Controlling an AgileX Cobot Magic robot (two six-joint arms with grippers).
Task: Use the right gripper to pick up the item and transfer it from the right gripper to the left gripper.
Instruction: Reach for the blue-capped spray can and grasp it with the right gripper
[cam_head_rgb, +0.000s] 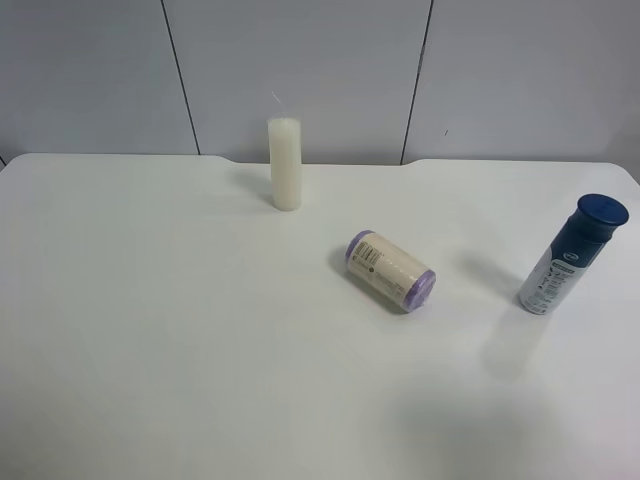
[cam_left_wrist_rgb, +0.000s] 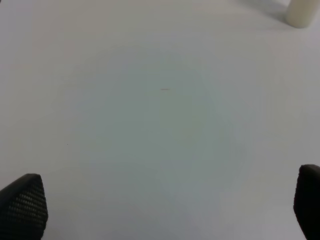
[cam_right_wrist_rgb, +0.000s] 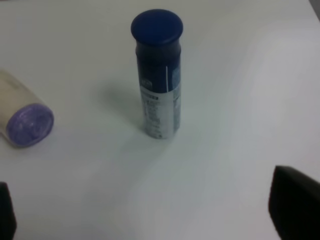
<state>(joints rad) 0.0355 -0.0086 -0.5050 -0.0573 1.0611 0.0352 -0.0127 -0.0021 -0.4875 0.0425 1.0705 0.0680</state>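
the bottle (cam_head_rgb: 573, 255) is standing upright on the white bench (cam_head_rgb: 150, 300), near the exterior high view's right edge, blue cap up and white printed lower body resting on the surface. nothing is touching it. standing on its base like this, it is offering its whole slim side to a grasp, which probably suits a pincer coming in level with the body.

the right pincer (cam_right_wrist_rgb: 150, 217) is hanging released, its two black fingers showing only at the far corners of the right wrist view, with bare bench between them. the bottle is sitting ahead of that gap and roughly centred on it, well apart from both fingers, so the pincer is looking lined up for a straight advance but is not yet around anything.

the cream roll (cam_head_rgb: 390, 270) with purple ends is lying on its side near the bottle, toward the bench's middle, and seems clear of the line of approach. the white candle (cam_head_rgb: 285, 163) is standing upright farther back, well apart from both.

the left pincer (cam_left_wrist_rgb: 165, 207) is likewise hanging released and empty, fingers wide over bare bench, with only the candle's base peeking into its view. neither arm is showing in the exterior high view.

judging from this, the task is sitting at its very start, the pick-up not yet begun. a tall narrow bottle is likely tipping easily if one finger is nudging it before both are closing.
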